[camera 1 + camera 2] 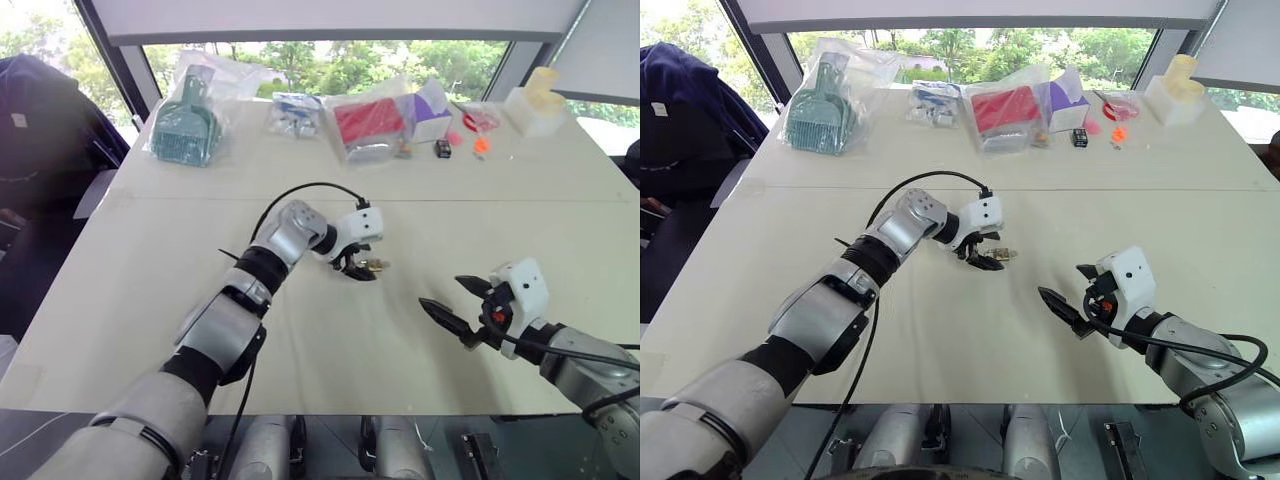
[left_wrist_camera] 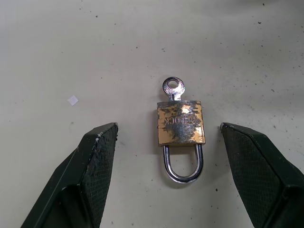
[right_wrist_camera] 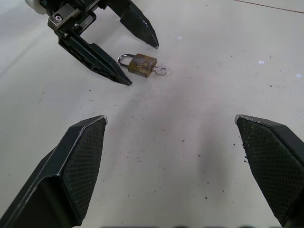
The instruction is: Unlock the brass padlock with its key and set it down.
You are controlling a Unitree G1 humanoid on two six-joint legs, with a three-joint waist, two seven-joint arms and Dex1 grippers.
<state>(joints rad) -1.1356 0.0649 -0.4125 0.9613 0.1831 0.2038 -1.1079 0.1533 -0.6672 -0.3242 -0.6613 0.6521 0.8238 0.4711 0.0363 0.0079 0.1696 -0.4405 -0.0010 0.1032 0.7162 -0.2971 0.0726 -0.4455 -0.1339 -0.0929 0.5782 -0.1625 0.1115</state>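
The brass padlock [image 2: 180, 122] lies flat on the white table [image 1: 330, 350], its silvery shackle [image 2: 183, 167] toward my left wrist and both shackle legs meeting the body. Its key [image 2: 172, 88] sticks out of the far end. My left gripper [image 1: 362, 268] hangs just over it, open, one finger on each side, touching neither padlock nor key. In the right wrist view the padlock [image 3: 141, 64] sits between those black fingers [image 3: 102, 64]. My right gripper [image 1: 443, 292] hovers to the right, open and holding nothing, pointing toward the padlock.
Along the table's far edge lie a teal item in a plastic bag [image 1: 185, 125], a red packet [image 1: 370, 125], a purple box [image 1: 432, 110], a small black box [image 1: 443, 148] and a white container [image 1: 535, 105]. A black cable [image 1: 300, 188] loops over my left forearm.
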